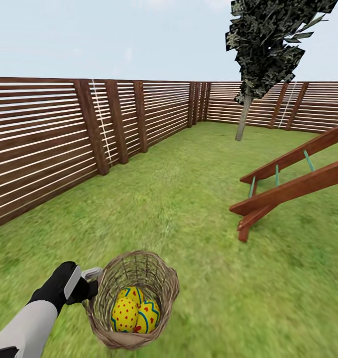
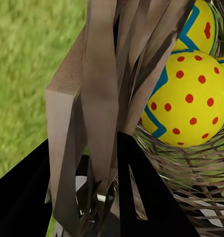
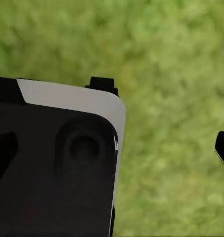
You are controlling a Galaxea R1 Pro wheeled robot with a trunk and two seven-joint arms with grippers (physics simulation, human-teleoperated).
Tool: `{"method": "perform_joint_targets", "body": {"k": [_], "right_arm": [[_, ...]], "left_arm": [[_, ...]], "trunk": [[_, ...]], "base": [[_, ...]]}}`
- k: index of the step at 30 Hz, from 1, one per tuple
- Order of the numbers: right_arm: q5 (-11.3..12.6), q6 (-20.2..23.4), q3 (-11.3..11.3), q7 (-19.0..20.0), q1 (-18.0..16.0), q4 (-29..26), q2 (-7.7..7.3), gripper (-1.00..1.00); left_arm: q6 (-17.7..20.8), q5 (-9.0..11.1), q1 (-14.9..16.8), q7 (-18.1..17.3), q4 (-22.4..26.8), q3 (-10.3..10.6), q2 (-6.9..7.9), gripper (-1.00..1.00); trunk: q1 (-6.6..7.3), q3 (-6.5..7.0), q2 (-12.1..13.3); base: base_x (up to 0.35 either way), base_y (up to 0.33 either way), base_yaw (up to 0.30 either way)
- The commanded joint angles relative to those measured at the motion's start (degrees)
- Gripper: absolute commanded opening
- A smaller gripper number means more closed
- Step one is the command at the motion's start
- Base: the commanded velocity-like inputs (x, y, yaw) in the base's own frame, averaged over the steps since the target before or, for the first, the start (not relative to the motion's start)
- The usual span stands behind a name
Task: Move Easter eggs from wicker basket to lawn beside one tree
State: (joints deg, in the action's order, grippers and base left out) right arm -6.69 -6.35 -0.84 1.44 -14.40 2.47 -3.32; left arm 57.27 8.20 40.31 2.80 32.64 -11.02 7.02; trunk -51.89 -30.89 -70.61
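In the head view the wicker basket (image 1: 134, 298) is at the lower left over the lawn (image 1: 198, 199). Three Easter eggs (image 1: 125, 313) lie inside it, yellow with blue zigzags and red dots. My left gripper (image 1: 91, 281) is shut on the basket's rim at its left side. The left wrist view shows woven strands of the wicker basket (image 2: 102, 98) pinched in the left gripper (image 2: 92, 197) between its black fingers (image 2: 141, 192), with the Easter eggs (image 2: 191, 103) just beyond. My right gripper (image 3: 162, 116) hangs open over blurred lawn (image 3: 171, 59). A tree (image 1: 243, 119) with a pale trunk stands far ahead on the right.
A brown slatted fence (image 1: 64, 134) runs along the left and across the back. The red-brown playset (image 1: 288, 184) slants in from the right. Open grass stretches between me and the tree. A black and white part of my own body (image 3: 57, 163) shows close in the right wrist view.
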Motion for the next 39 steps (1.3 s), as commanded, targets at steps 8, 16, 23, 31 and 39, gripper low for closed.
{"method": "perform_joint_targets", "body": {"k": [8, 16, 23, 31, 39], "right_arm": [[-0.5, -0.4, -0.1, 0.1, -0.1, 0.3, -0.02, 1.0], [-0.5, -0.4, -0.1, 0.1, -0.1, 0.3, -0.02, 1.0], [-0.5, -0.4, -0.1, 0.1, -0.1, 0.3, -0.02, 1.0], [-0.5, -0.4, -0.1, 0.1, -0.1, 0.3, -0.02, 1.0], [-0.5, -0.4, -0.1, 0.1, -0.1, 0.3, -0.02, 1.0]], "left_arm": [[0.2, 1.2, 0.0, 0.3, 0.1, -0.2, 0.01, -1.0], [0.2, 1.2, 0.0, 0.3, 0.1, -0.2, 0.01, -1.0], [0.2, 1.2, 0.0, 0.3, 0.1, -0.2, 0.01, -1.0], [0.2, 1.2, 0.0, 0.3, 0.1, -0.2, 0.01, -1.0], [0.2, 1.2, 0.0, 0.3, 0.1, -0.2, 0.01, -1.0]], "trunk": [[-0.03, -0.05, 0.0], [-0.03, -0.05, 0.0], [-0.03, -0.05, 0.0], [-0.03, -0.05, 0.0], [-0.03, -0.05, 0.0]], "base": [[0.317, 0.0, 0.0], [0.323, 0.0, 0.0], [0.323, 0.0, 0.0], [0.323, 0.0, 0.0], [0.323, 0.0, 0.0]]}}
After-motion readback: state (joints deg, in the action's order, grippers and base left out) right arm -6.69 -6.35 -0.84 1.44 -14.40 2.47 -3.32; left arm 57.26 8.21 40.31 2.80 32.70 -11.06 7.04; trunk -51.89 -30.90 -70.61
